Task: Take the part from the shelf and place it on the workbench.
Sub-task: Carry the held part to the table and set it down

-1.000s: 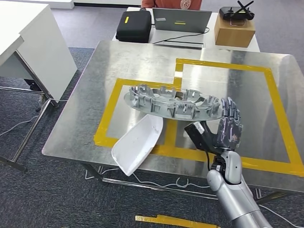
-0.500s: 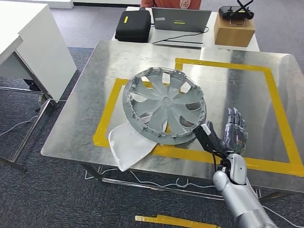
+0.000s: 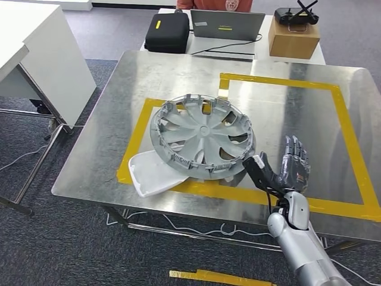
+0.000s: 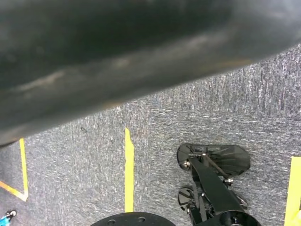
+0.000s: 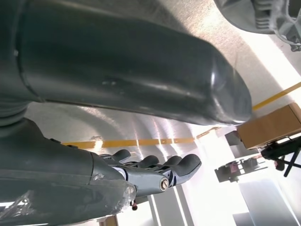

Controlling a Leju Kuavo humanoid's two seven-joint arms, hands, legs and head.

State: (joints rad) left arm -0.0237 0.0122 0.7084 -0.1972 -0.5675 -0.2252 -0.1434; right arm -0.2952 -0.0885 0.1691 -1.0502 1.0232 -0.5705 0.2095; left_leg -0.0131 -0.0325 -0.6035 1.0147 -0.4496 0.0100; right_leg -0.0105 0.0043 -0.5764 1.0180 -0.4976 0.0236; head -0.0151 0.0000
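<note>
Now the right hand stands with its fingers close together and upright and its thumb reaching toward the part, holding nothing; the right wrist view shows the same, the fingers stretched out side by side over bare metal. Just beyond the thumb tip, on the thumb side of the hand, lies the grey wheel cover; thumb and rim look very close, but whether they touch cannot be told. The cover is round, so it has no long axis; it rests almost flat, spoked face up, tilted slightly because its far side from the fingers sits on a white plastic tray. Both lie on the steel workbench, across the yellow tape outline. Since the cover rests on the bench with the hand free of it, the placing appears done, and drawing the hand straight back from the rim seems the safe way out. The left hand's state cannot be told.
</note>
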